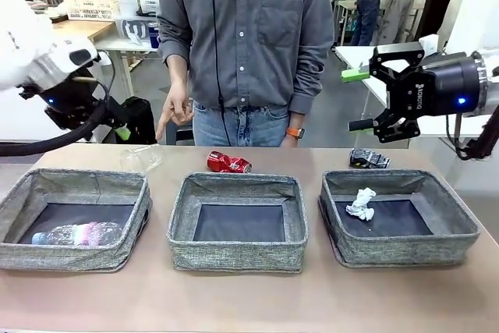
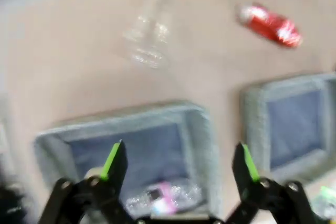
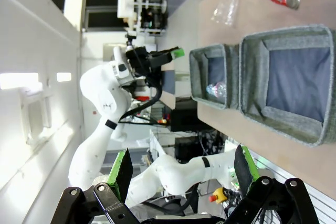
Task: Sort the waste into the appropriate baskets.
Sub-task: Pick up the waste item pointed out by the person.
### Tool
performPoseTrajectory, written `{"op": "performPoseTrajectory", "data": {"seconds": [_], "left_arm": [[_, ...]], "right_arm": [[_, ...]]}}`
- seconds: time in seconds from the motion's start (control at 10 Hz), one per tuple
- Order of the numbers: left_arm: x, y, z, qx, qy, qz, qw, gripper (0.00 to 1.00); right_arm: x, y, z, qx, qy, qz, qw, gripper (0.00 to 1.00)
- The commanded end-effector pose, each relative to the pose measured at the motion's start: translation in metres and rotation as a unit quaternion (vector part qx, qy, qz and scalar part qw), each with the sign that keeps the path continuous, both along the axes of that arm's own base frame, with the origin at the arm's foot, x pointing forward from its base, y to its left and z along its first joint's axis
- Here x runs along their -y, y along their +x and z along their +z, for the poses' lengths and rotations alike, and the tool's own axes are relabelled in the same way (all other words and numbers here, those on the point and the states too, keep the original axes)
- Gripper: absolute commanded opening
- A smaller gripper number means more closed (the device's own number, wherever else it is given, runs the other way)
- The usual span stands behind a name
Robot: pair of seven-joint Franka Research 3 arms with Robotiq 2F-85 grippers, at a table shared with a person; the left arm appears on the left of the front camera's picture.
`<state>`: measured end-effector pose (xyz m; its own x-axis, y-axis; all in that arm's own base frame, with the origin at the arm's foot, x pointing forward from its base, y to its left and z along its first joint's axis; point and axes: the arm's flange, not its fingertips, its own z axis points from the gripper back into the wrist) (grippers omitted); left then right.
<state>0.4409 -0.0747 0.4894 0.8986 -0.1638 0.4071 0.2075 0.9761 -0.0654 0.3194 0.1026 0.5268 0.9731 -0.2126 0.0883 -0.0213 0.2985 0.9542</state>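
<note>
Front view: both pincers, left [image 2: 178, 163] and right [image 1: 376, 99], are held wide apart and empty above the desk [image 1: 249, 294]. A bottle [image 1: 78, 234] is seen in the left basket [image 1: 74, 220], a paper wad [image 1: 361, 203] in the right basket [image 1: 398, 226], while a red can [image 1: 228, 163], a dark can [image 1: 368, 159] and a clear bottle [image 1: 140, 158] are left behind the baskets.

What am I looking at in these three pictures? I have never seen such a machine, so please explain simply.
These are two white robot arms at a table, with a person standing on the far side. The front picture comes from a fixed camera between the arms. The other two come from cameras on each wrist, looking along the fingers.

The left end effector hangs open above the left basket, which holds a plastic bottle. The right end effector is open too, up in the air. Neither holds anything.

The middle basket has nothing in it. The right basket holds a paper wad. Behind the baskets lie a clear bottle, a red can and a dark can.
</note>
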Motion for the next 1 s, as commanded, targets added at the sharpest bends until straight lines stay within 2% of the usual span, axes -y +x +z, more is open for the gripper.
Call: {"op": "performPoseTrajectory", "data": {"seconds": [0.0, 0.3, 0.4, 0.5, 0.6, 0.8, 0.9], "left_arm": [[-0.003, -0.002, -0.001, -0.033, -0.069, -0.017, 0.997, 1.00], [-0.003, -0.002, -0.001, -0.033, -0.069, -0.017, 0.997, 1.00], [0.004, -0.002, -0.004, -0.021, -0.040, -0.005, 0.999, 1.00], [0.002, 0.007, 0.000, -0.014, -0.031, -0.014, 0.999, 1.00], [-0.002, 0.038, 0.004, -0.016, -0.020, 0.002, 1.000, 1.00], [0.001, 0.098, 0.014, -0.025, 0.015, -0.032, 0.999, 1.00], [-0.004, 0.135, 0.014, -0.049, 0.041, -0.022, 0.998, 1.00]], "right_arm": [[-0.001, -0.001, 0.001, -0.007, 0.003, -0.002, 1.000, 1.00], [-0.001, -0.001, 0.001, -0.007, 0.003, -0.002, 1.000, 1.00], [-0.001, -0.001, 0.001, -0.007, 0.003, -0.002, 1.000, 1.00], [-0.001, -0.001, 0.001, -0.007, 0.003, -0.002, 1.000, 1.00], [-0.001, -0.001, 0.001, -0.007, 0.003, -0.002, 1.000, 1.00], [-0.001, -0.001, 0.001, -0.007, 0.003, -0.002, 1.000, 1.00], [-0.001, -0.001, 0.001, -0.007, 0.003, -0.002, 1.000, 1.00]]}}
